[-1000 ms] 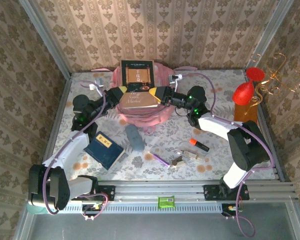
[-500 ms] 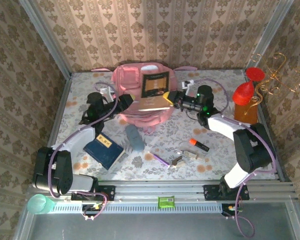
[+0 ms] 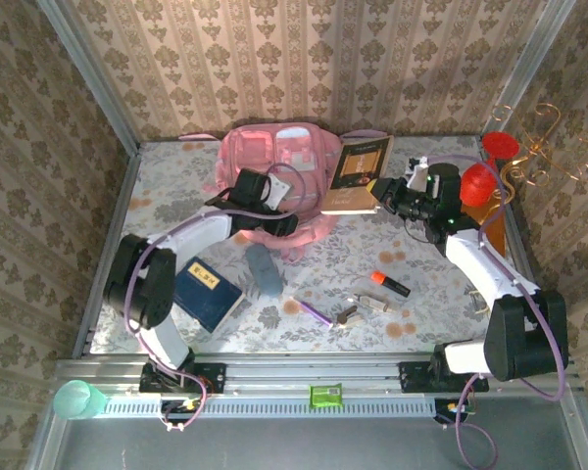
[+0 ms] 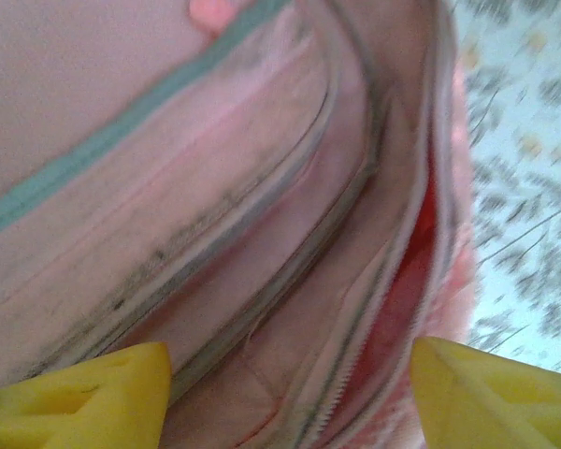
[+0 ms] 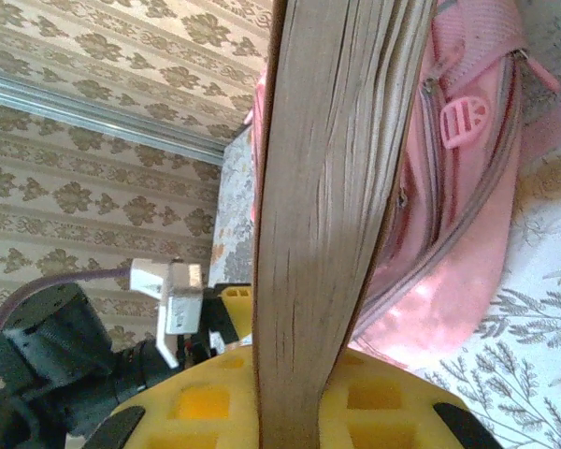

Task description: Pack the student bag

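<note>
Top external view had the pink backpack (image 3: 274, 157) lying at the 12 o'clock end of the tabletop (image 3: 167, 186), with the left pincer (image 3: 280, 223) over the bag's 6 o'clock edge. Left wrist view showed that pincer spread wide, the bag's zipped pockets lying between its yellow fingertips (image 4: 84, 398). The right pincer (image 3: 380, 196) was clamped on a brown book (image 3: 358, 171) at the bag's 3 o'clock side, page edges squeezed between its pads.

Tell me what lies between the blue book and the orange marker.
Top view: a grey oblong object, a purple pen and some small metal pieces.
</note>
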Robot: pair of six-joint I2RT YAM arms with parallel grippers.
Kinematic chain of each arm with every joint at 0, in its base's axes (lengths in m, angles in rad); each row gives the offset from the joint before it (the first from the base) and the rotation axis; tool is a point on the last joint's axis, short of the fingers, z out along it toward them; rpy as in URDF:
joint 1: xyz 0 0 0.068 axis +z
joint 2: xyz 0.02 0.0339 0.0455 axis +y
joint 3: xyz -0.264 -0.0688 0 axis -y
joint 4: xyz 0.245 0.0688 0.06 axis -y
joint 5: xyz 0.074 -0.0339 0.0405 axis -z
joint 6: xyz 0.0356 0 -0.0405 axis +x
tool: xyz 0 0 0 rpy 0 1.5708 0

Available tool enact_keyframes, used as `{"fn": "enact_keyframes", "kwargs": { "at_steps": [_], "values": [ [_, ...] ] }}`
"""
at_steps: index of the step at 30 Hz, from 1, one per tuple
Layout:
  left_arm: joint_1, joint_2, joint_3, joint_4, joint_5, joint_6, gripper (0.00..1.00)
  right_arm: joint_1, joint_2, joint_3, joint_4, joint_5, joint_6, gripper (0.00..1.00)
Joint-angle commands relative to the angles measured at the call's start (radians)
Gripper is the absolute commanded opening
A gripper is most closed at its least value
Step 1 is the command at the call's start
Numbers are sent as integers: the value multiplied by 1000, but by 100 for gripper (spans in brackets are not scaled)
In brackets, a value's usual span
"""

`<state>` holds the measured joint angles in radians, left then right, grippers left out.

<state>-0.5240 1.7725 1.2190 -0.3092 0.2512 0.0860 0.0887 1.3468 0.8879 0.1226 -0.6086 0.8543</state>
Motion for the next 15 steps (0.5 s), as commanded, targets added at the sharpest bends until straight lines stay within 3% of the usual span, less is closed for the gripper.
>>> {"fn": "enact_keyframes", "kwargs": {
  "at_steps": [1, 11, 15],
  "values": [
    [17, 50, 81, -155, 2, 135, 67, -6, 3, -17, 41, -23, -28, 0],
    [28, 150, 170, -197, -3, 116, 44, -7, 9, -50, 67, -34, -15, 0],
    [31, 161, 190, -198, -2, 106, 20, -7, 8, -60, 66, -40, -14, 0]
  ]
}}
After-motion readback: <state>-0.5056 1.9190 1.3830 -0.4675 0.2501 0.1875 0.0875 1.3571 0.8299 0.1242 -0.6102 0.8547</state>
